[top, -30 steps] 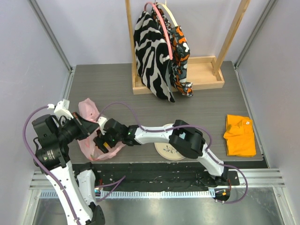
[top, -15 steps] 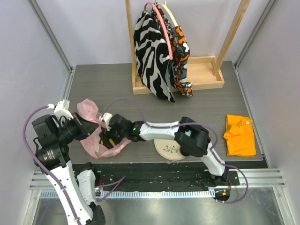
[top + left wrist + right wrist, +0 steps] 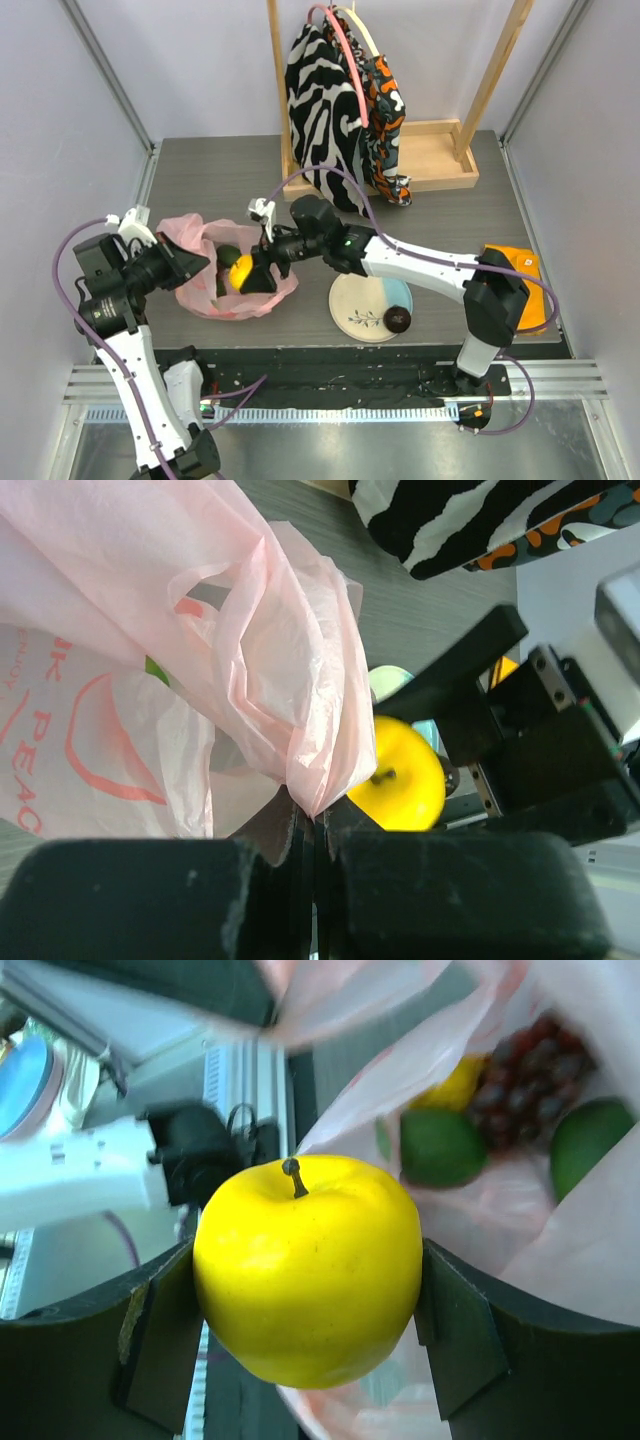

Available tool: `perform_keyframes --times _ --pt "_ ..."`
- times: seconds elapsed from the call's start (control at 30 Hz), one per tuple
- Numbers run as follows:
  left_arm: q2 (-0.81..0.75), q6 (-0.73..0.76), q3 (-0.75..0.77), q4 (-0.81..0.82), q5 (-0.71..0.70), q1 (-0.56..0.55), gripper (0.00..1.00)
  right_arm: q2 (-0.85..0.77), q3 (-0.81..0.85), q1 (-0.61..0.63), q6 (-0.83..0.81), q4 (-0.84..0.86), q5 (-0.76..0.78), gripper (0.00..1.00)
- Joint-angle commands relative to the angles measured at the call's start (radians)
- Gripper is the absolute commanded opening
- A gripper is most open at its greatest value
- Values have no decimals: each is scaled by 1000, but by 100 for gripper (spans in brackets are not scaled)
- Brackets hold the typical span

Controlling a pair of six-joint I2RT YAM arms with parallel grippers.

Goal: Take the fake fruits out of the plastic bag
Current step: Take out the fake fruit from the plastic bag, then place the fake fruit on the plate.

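Observation:
The pink plastic bag [image 3: 215, 262] lies open at the table's left. My left gripper [image 3: 190, 262] is shut on its rim, which shows pinched in the left wrist view [image 3: 300, 730]. My right gripper [image 3: 243, 275] is shut on a yellow round fruit [image 3: 240, 272] and holds it at the bag's mouth. It shows between the fingers in the right wrist view [image 3: 308, 1265] and in the left wrist view [image 3: 400, 775]. Inside the bag lie a green lime [image 3: 440, 1145], a dark red grape bunch [image 3: 525, 1075], a green avocado [image 3: 590, 1140] and a yellow fruit [image 3: 455, 1085]. A dark maroon fruit [image 3: 398, 319] sits on the plate [image 3: 355, 320].
A zebra-striped cloth bag [image 3: 320, 110] hangs on a wooden rack [image 3: 440, 155] at the back. A folded orange cloth [image 3: 520, 290] lies at the right, partly behind my right arm. Grey walls stand on both sides.
My right gripper has pulled back and up out of the bag with the yellow fruit in it. The bag's mouth has spread wider. The right arm now uncovers the plate with the maroon fruit.

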Motion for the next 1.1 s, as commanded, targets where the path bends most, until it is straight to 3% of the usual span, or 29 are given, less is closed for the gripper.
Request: perform_keyframes --times 0.0,0.13,0.27,0.47,0.67,0.97,1.07 --pt "20 3 27 84 12 9 0 -142 41 -64 -173 -267 -105 62" --pt "28 -35 20 142 14 7 0 -337 -42 -171 -517 -624 -69 62" --pt "33 -65 12 168 17 7 0 -458 -206 -263 -693 -734 34 64" --pt "42 -85 26 180 30 7 0 -419 -338 -297 -712 -724 152 63" --pt "36 -91 27 176 30 7 0 -256 -364 -316 -696 -645 333 61" --pt "-1 -88 7 151 27 7 0 -182 -395 -362 -698 -604 398 62" --pt "0 -92 3 156 30 7 0 -169 -398 -368 -695 -602 404 67"
